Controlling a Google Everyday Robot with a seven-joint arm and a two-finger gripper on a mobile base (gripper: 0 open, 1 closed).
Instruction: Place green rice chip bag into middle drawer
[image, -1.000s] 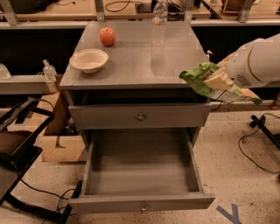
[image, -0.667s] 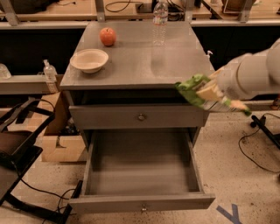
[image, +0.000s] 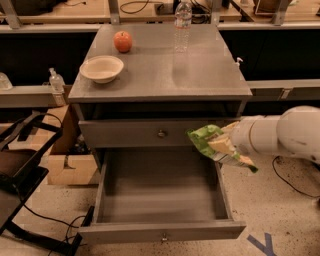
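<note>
Print on the green rice chip bag (image: 202, 139) shows as white and yellow patches on bright green; no brand or word on it can be read, and the label of the water bottle (image: 183, 20) cannot be read either. The gripper (image: 222, 146) is at the right front corner of the cabinet (image: 165, 70), at the end of the white arm (image: 280, 135) that reaches in from the right. Its fingers are closed on the bag, with one pale finger lying across the crinkled foil. The bag hangs clear of every surface, in front of the right end of the upper drawer (image: 135, 135) and above the right rear corner of the middle drawer (image: 160, 190). The middle drawer is pulled fully out; the upper drawer is closed. Count: two knobbed drawers, each with one round metal knob; one bag; one cream bowl (image: 101, 68); one red apple (image: 123, 41); one clear water bottle. The bowl, apple and bottle stand on the cabinet top, the bowl at the left, the apple just behind it, the bottle at the rear centre.
</note>
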